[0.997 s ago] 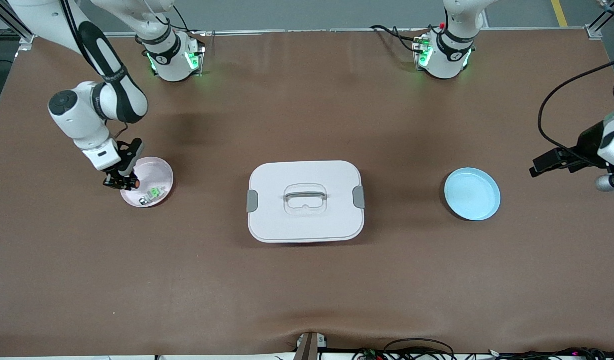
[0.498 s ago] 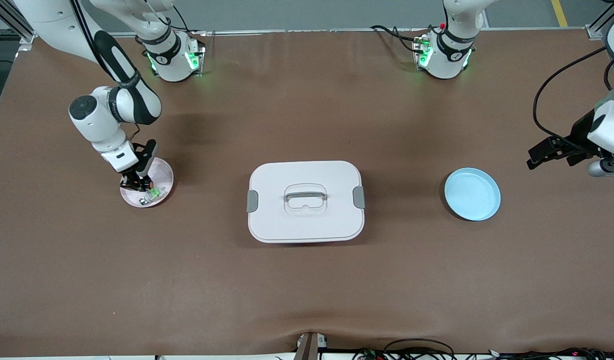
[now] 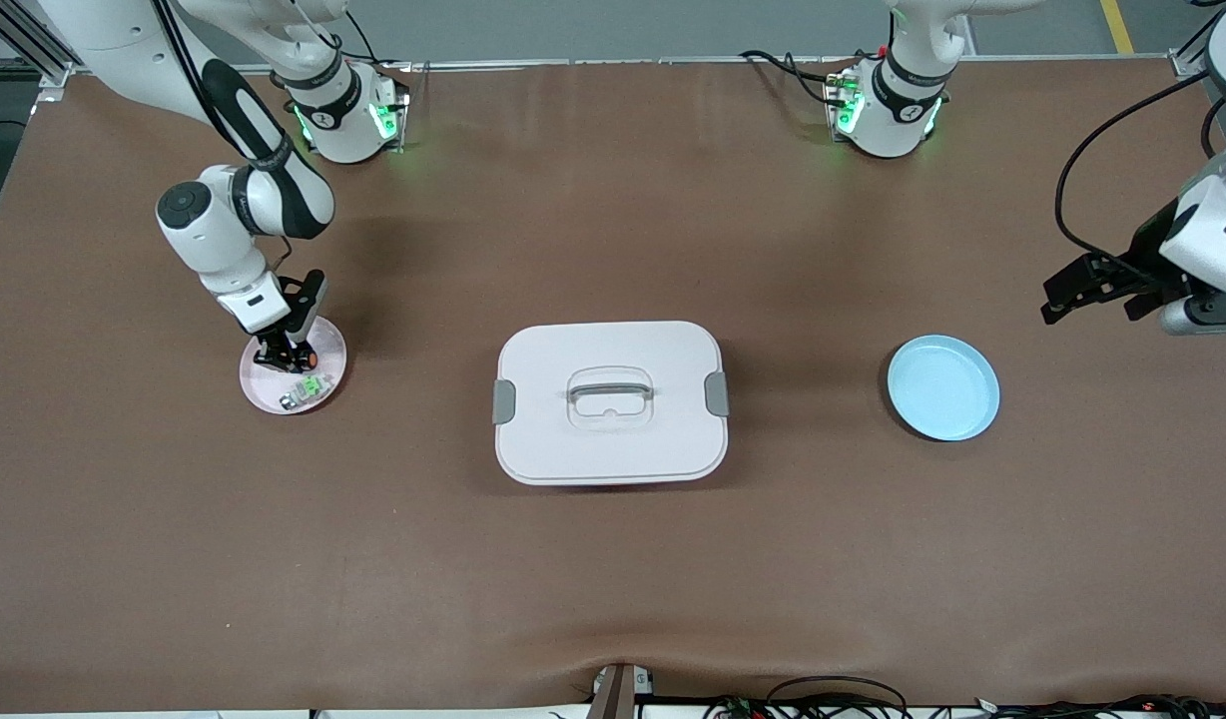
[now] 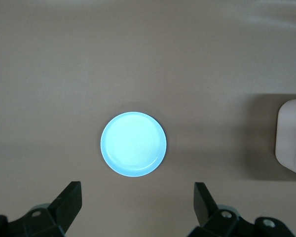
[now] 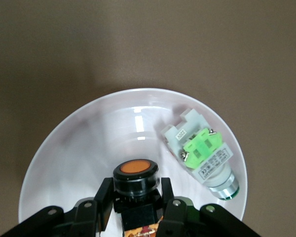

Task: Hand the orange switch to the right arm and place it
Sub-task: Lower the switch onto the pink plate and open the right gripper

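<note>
The orange switch (image 3: pixel 309 355) has a black knob with an orange face and shows clearly in the right wrist view (image 5: pixel 135 178). My right gripper (image 3: pixel 296 357) is shut on it (image 5: pixel 135 193), low over the pink plate (image 3: pixel 259 384), which looks white in the right wrist view (image 5: pixel 84 143). I cannot tell whether the switch touches the plate. My left gripper (image 3: pixel 1080 291) is open and empty (image 4: pixel 136 206), up in the air at the left arm's end of the table, beside the blue plate (image 3: pixel 942 387).
A small green-and-white part (image 3: pixel 307 387) lies on the pink plate beside the switch (image 5: pixel 202 154). A white lidded box with a handle (image 3: pixel 610 401) stands mid-table; its corner shows in the left wrist view (image 4: pixel 292 136). The blue plate (image 4: pixel 133 143) holds nothing.
My right gripper has moved with the orange switch across the pink plate toward the left arm's end. My left gripper has drifted slightly away from the front camera.
</note>
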Controlling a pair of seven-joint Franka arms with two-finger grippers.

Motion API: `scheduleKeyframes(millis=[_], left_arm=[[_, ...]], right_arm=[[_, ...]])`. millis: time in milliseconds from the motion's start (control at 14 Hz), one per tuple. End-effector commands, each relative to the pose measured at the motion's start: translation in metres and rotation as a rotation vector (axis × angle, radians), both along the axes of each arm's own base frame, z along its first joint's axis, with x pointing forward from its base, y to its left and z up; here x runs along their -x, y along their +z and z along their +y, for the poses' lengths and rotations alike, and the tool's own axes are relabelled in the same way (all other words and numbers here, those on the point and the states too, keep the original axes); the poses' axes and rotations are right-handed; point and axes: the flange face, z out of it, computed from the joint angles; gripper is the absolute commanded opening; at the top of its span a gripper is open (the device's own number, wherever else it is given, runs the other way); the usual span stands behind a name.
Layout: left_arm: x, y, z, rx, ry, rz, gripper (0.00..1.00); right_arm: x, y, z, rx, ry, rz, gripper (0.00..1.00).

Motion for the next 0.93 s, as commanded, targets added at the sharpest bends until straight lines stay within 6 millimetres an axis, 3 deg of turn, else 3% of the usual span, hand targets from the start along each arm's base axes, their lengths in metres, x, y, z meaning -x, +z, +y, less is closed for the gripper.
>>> scheduleKeyframes(millis=[0, 142, 356, 498, 570, 854], left_arm=[[0.010, 0.024, 0.004, -0.011, -0.014, -0.007, 1.00], [0.012, 0.035, 0.001, -0.012, -0.016, -0.006, 1.00], [0.015, 0.066, -0.003, -0.012, -0.017, -0.016, 1.00], [0.017, 0.067, -0.005, -0.012, -0.015, 0.002, 1.00], [0.017, 0.066, -0.013, -0.012, -0.023, 0.004, 1.00], [0.012, 0.058, -0.028, -0.011, -0.013, 0.019, 1.00]], right_arm=[[0.012, -0.001, -0.003, 0.000, -0.013, -0.010, 0.00], [0.013, -0.001, -0.006, 0.000, -0.021, -0.007, 0.00], [0.015, -0.002, -0.012, 0.000, -0.036, -0.002, 0.00], [0.015, -0.003, -0.013, -0.002, -0.045, 0.001, 0.00], [0.015, -0.002, -0.017, -0.004, -0.062, -0.001, 0.99], [0.013, -0.002, -0.016, -0.006, -0.065, -0.001, 1.00]])
